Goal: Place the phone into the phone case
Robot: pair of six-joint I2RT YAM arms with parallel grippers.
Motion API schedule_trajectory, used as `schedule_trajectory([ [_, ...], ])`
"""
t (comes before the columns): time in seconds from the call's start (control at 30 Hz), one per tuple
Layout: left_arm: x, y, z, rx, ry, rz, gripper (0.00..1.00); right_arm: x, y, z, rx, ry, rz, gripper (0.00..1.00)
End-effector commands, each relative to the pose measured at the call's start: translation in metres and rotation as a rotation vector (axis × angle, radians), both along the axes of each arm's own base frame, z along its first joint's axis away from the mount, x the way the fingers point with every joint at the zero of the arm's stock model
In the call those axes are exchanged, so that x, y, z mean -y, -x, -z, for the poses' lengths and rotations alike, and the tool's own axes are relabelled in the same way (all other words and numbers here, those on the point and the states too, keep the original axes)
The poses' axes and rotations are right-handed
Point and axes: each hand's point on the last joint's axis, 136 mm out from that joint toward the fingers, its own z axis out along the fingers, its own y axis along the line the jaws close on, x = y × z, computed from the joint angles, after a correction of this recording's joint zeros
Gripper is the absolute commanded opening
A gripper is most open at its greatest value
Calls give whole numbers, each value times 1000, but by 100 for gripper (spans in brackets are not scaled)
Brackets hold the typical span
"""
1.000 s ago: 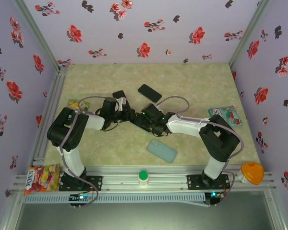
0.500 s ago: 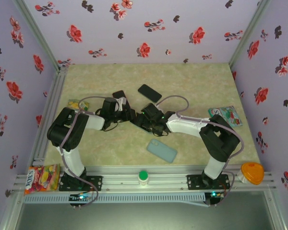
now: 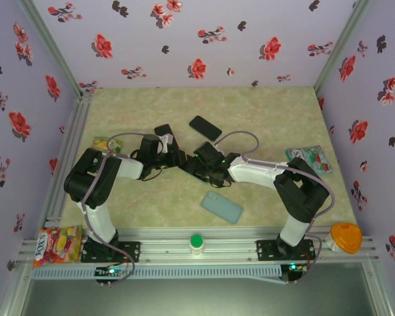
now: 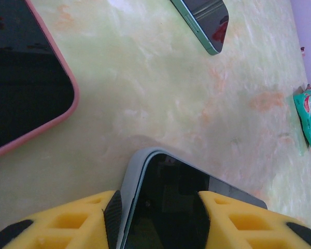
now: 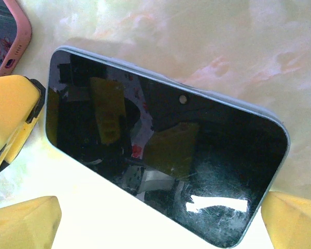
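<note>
A black-screened phone (image 5: pixel 166 150) with a grey-blue rim lies low over the table between the two arms. My left gripper (image 4: pixel 163 202) is part open around one end of it, with a yellow finger (image 4: pixel 78 220) against each long edge. My right gripper (image 5: pixel 158 210) stands open over the other end, its fingertips (image 5: pixel 293 220) wide apart and clear of the phone. In the top view the left gripper (image 3: pixel 173 158) and right gripper (image 3: pixel 196 164) meet at the table's middle. A light blue phone case (image 3: pixel 222 207) lies flat nearer the front edge, apart from both grippers.
A pink-cased phone (image 4: pixel 20 88) lies just left of the held one, and a second dark phone (image 3: pixel 205 128) sits farther back. Green snack packets (image 3: pixel 309 158) (image 3: pixel 105 143) lie at either side. A green-capped bottle (image 3: pixel 196 242) and an orange object (image 3: pixel 345 237) stand on the front rail.
</note>
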Motion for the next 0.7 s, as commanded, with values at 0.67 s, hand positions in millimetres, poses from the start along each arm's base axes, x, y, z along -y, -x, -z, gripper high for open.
schedule_trajectory([
  [0.67, -11, 8, -3, -22, -60, -35, 46, 23, -16, -42, 154, -51, -34, 99],
])
